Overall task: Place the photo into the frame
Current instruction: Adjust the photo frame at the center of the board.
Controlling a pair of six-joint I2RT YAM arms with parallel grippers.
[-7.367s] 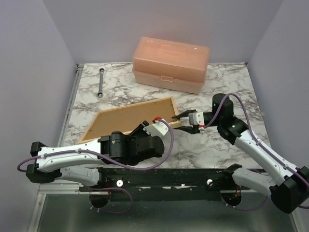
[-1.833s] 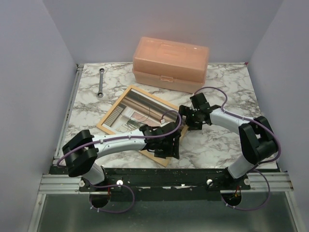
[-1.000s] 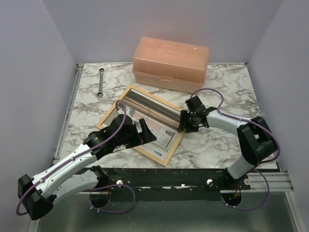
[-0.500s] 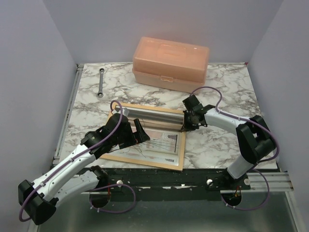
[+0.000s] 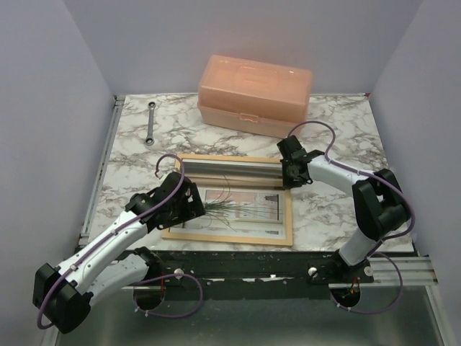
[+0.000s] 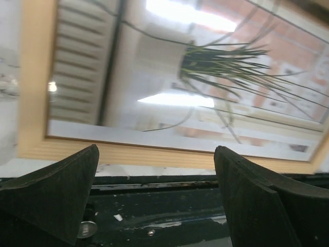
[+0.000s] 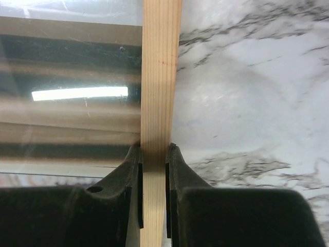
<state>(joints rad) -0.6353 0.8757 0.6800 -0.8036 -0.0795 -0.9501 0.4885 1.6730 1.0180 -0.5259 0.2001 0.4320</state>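
Lying flat and face up on the table [image 5: 331, 122], low in the middle of the top view, the frame [image 5: 230, 238] is showing the photo [image 5: 241, 209] inside its moulding. The plant is reading clearly across the centre, and glare is banding the upper strip of the glass.

The right tool [image 5: 287, 175] is sitting at the upper right corner of the frame. In its wrist view the tool [image 7: 153, 149] is pinching the narrow wooden rail [image 7: 160, 62] between both fingers, with marble to the right of the rail and reflecting glass to the left.

The left tool [image 5: 194, 209] is hanging over the left part of the frame. Its wrist view is showing the tool [image 6: 157, 154] spread wide and gripping nothing, with the photo [image 6: 205, 92] and the pale moulding [image 6: 128, 152] lying beyond the fingers.

Judging from this, the main step is looking done, since the print is appearing to sit squarely within the opening. What is remaining seems to be letting go of the rail and drawing both arms clear. The underside is being hidden, so whether anything is securing the print from behind cannot be told.

A peach box [image 5: 254, 94] and a wrench [image 5: 150, 122] are resting near the top of the view, well apart from the frame.
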